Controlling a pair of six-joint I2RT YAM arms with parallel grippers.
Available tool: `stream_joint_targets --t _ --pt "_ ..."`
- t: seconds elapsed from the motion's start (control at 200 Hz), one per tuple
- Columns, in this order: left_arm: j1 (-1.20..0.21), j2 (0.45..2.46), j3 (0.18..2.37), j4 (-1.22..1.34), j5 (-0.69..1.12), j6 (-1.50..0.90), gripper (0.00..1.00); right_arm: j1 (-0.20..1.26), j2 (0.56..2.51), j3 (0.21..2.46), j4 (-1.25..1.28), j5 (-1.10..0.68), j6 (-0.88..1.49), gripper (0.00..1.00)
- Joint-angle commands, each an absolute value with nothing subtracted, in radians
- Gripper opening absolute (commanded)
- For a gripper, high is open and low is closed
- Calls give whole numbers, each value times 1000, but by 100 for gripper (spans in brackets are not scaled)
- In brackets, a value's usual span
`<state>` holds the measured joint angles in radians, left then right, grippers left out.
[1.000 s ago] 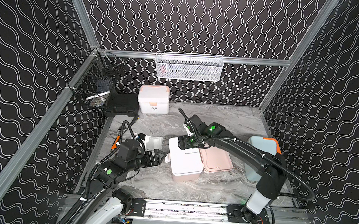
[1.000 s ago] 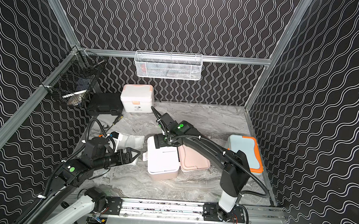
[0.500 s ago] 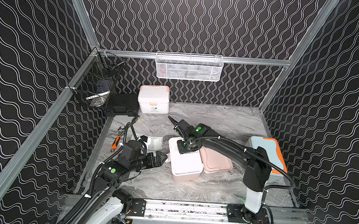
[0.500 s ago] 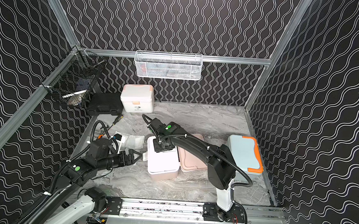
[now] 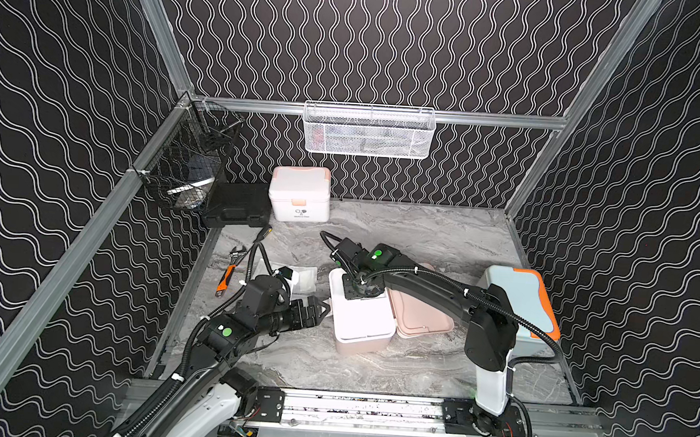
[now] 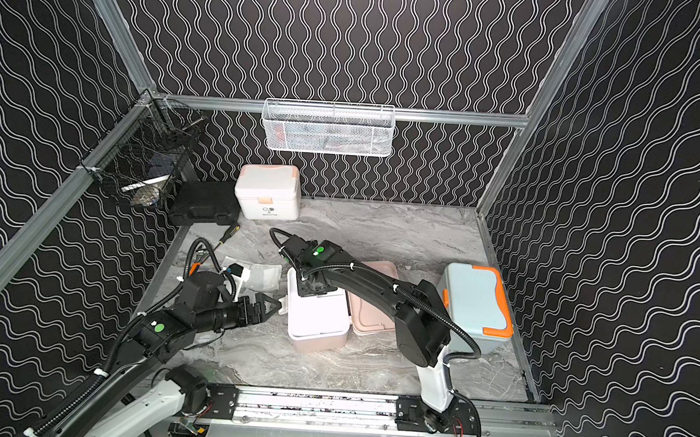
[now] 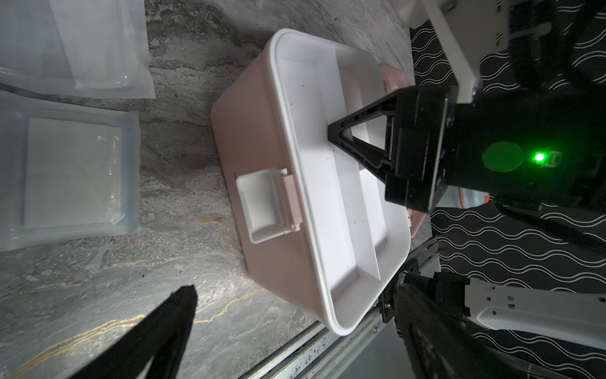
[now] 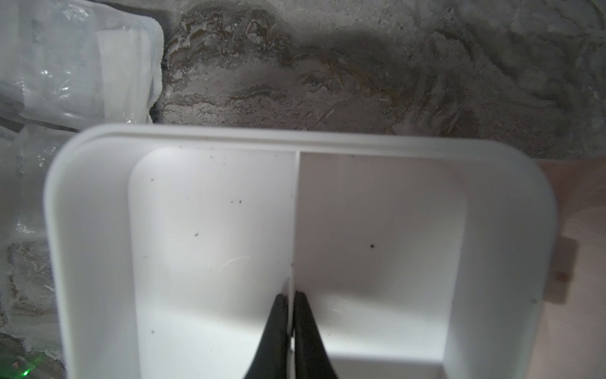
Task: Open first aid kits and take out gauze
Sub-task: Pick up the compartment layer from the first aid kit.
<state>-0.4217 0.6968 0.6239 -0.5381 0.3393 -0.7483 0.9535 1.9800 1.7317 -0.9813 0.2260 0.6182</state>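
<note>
The pink first aid kit [image 5: 363,345] [image 6: 317,343] stands open at mid-table, its lid [image 5: 421,315] lying flat on its right. A white divided tray [image 7: 341,203] [image 8: 213,229] fills its top; no gauze shows in it. My right gripper [image 5: 362,289] [image 6: 315,286] [image 8: 291,295] reaches down into the tray, shut on the thin middle divider. My left gripper [image 5: 323,308] [image 6: 275,305] [image 7: 300,295] hovers open beside the kit's left wall, holding nothing. Gauze packets [image 5: 305,279] [image 6: 263,274] [image 7: 72,174] [image 8: 82,65] lie on the table left of the kit.
The white first aid kit [image 5: 300,193] sits closed at the back, next to a black case [image 5: 239,204]. At the right edge stands the closed blue kit [image 5: 519,309]. A wrench [image 5: 228,270] and a screwdriver [image 5: 264,235] lie at left. Wire baskets [image 5: 368,131] [image 5: 189,168] hang on the walls.
My right gripper has moved down into the open pink kit and closed on the tray's divider. The left arm shifted only slightly and stayed open.
</note>
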Motion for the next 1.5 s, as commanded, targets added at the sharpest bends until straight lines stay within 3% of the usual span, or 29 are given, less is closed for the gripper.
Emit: stream_joint_targets --t 0.0,0.48,1.491 --pt "-454 705 621 -478 326 -777 99 951 1994 1727 -1063 285 646 3" --pt "-682 788 655 -431 147 -811 99 973 1964 1788 -1098 330 693 0" --pt "-715 687 707 -473 75 -777 99 999 1856 1787 -1042 308 658 0"
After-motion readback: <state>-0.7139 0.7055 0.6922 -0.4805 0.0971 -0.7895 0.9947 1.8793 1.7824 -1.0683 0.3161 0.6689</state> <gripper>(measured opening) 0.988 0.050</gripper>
